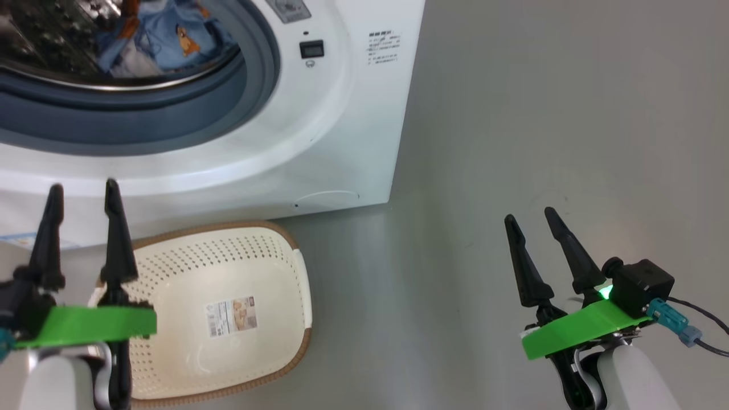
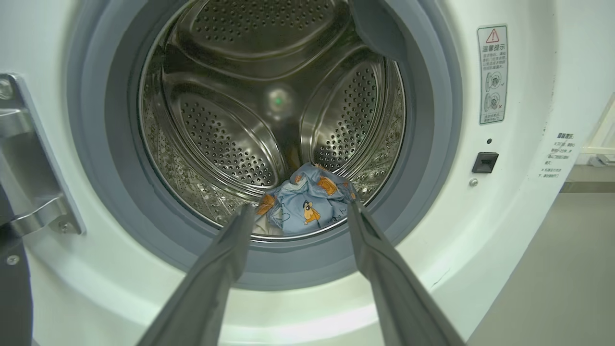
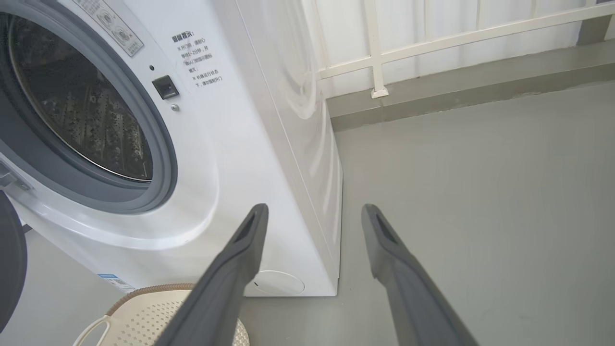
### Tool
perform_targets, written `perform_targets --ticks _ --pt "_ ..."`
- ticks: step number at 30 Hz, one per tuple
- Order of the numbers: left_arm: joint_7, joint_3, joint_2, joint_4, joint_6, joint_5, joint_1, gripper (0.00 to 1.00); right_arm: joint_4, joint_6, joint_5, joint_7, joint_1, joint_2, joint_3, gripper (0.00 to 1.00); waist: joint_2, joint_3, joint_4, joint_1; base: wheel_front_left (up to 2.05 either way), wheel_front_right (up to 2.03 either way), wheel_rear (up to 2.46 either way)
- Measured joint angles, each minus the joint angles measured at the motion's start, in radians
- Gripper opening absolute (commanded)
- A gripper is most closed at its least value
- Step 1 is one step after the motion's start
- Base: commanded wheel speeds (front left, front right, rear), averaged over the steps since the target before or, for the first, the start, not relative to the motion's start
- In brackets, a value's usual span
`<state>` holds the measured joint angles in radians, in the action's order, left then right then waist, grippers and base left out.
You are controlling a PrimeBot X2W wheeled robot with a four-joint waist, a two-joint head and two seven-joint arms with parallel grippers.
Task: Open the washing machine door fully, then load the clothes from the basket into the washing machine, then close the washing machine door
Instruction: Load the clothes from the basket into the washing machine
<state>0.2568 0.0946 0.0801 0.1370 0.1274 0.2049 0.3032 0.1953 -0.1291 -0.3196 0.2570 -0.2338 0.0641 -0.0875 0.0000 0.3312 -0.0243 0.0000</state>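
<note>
Head view: clothes (image 1: 171,45) inside washing machine (image 1: 342,114) drum (image 2: 230,134); basket (image 1: 302,285) bearing floor sticker (image 1: 230,316); warning label (image 2: 492,74) reading 温馨提示; left gripper (image 1: 83,185), right gripper (image 1: 529,213) both spread.

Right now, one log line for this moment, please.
step: loading done, closing pending | clothes: in drum | basket: empty, on floor | washing machine door: open | left fingers: open, empty | right fingers: open, empty
</note>
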Motion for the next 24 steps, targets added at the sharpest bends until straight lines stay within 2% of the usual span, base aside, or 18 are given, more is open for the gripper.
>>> perform_targets --ticks 13,19,24 --pt "0.0 0.036 -0.039 -0.101 -0.003 -0.047 -0.226 1.0 0.009 0.0 0.003 0.0 0.059 0.007 0.001 1.0 0.0 -0.111 -0.009 0.0 0.0 0.0 0.0" --pt "0.0 0.015 -0.042 -0.118 -0.014 -0.054 -0.306 1.0 0.009 0.0 0.01 0.0 0.085 0.012 0.001 1.0 0.0 -0.16 -0.009 0.0 0.0 0.0 0.0" --pt "0.0 -0.005 -0.042 -0.136 -0.04 -0.054 -0.367 1.0 0.008 0.0 0.012 0.0 0.096 0.015 0.002 1.0 0.0 -0.194 -0.01 0.0001 0.0 0.0 0.0"
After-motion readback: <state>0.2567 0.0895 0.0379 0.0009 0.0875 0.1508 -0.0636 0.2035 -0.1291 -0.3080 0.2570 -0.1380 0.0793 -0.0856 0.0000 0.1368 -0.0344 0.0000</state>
